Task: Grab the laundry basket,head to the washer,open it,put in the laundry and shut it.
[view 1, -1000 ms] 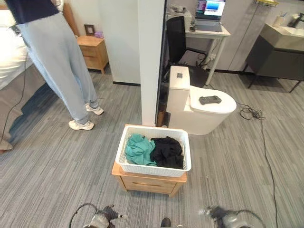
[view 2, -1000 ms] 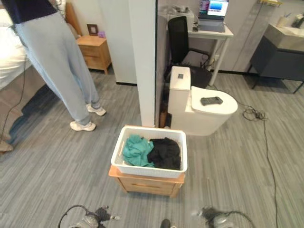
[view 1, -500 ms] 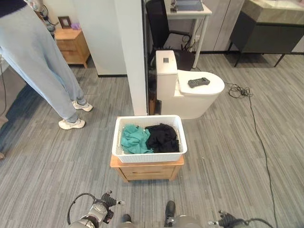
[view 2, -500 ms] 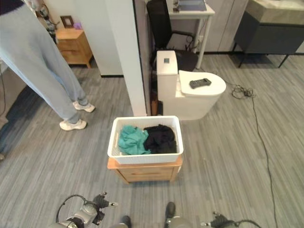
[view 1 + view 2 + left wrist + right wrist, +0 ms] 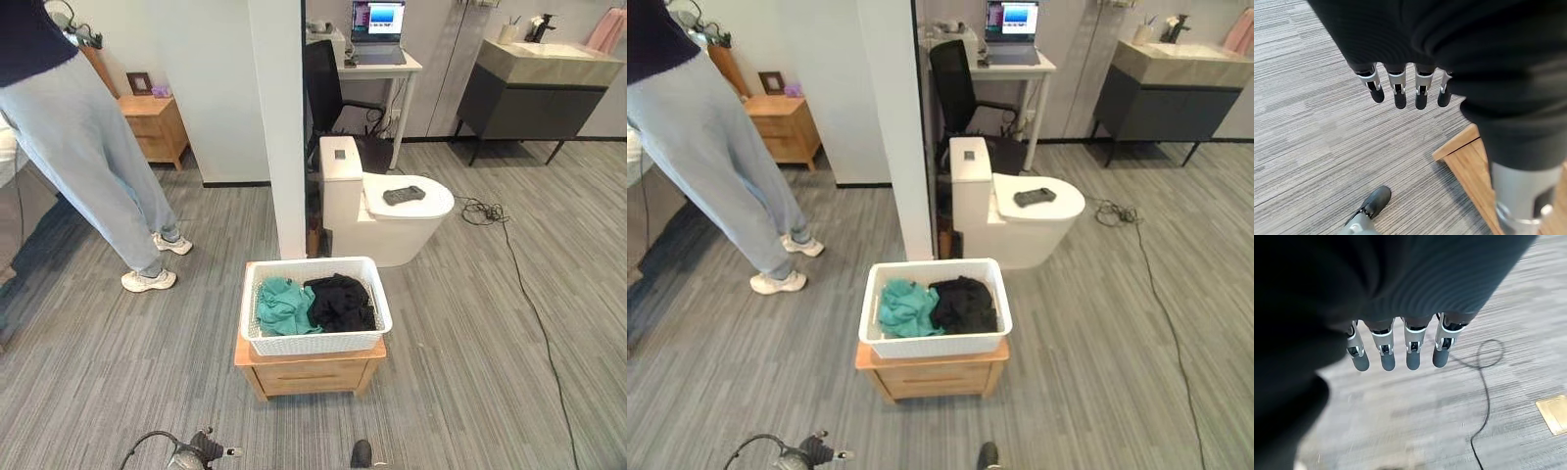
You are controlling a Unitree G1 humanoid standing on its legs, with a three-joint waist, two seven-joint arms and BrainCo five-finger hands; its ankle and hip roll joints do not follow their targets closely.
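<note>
On the low wooden stand (image 5: 310, 369) in the middle of the grey plank floor (image 5: 470, 323) sits the white laundry basket (image 5: 313, 306), its rim overhanging the stand's top edges. Inside it, a teal garment (image 5: 286, 305) fills the half toward the robot's left and a black garment (image 5: 341, 302) the half toward the right, the two touching at the middle. Just behind the basket stands a white partition wall (image 5: 278, 117), and beside that a white toilet (image 5: 384, 206) with a dark controller (image 5: 404, 195) lying on its closed lid. A person (image 5: 83, 162) in light trousers stands on the floor well to the left of the basket.

The left hand (image 5: 1400, 63) hangs over bare floor near a corner of the stand, its fingers (image 5: 1399, 91) straight, side by side, holding nothing. The right hand (image 5: 1410, 308) hangs over bare floor too, its fingers (image 5: 1385, 352) likewise straight, close together and empty.
</note>
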